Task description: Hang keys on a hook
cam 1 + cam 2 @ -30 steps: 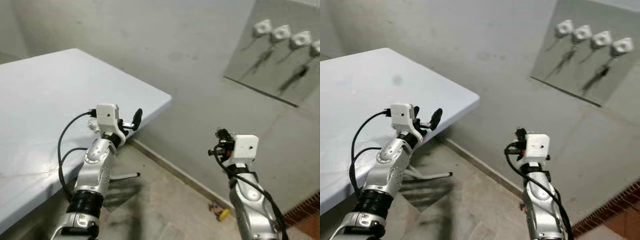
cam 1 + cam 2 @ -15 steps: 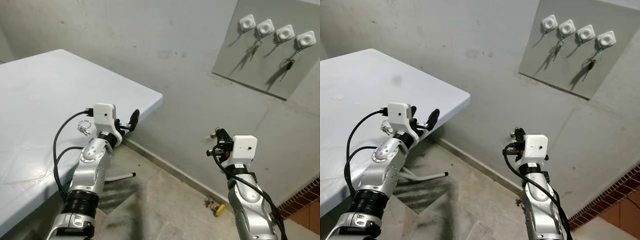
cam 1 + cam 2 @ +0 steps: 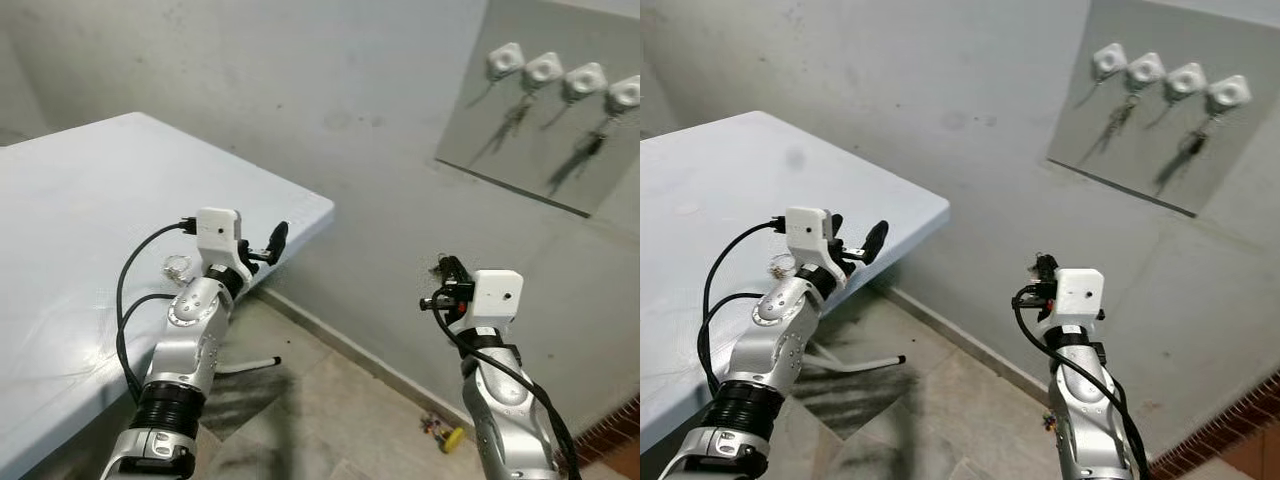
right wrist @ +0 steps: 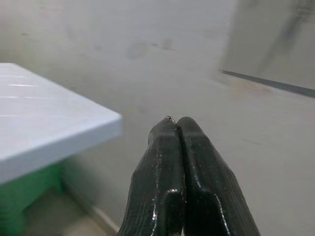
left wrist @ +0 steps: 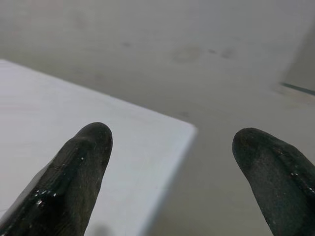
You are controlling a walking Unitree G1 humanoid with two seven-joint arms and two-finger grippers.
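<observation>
One small bunch of keys (image 3: 176, 265) lay on the white table (image 3: 70, 230), just beside my left gripper (image 3: 268, 247) and a little behind its fingers. My left fingers were spread wide apart and held nothing. My right gripper (image 3: 443, 272) was far from the keys, with its fingers pressed together. I could not tell if anything was pinched between them. So my left arm was the nearer one. The hooks (image 3: 566, 76) were up on the wall board (image 3: 500, 150), well apart from both.
</observation>
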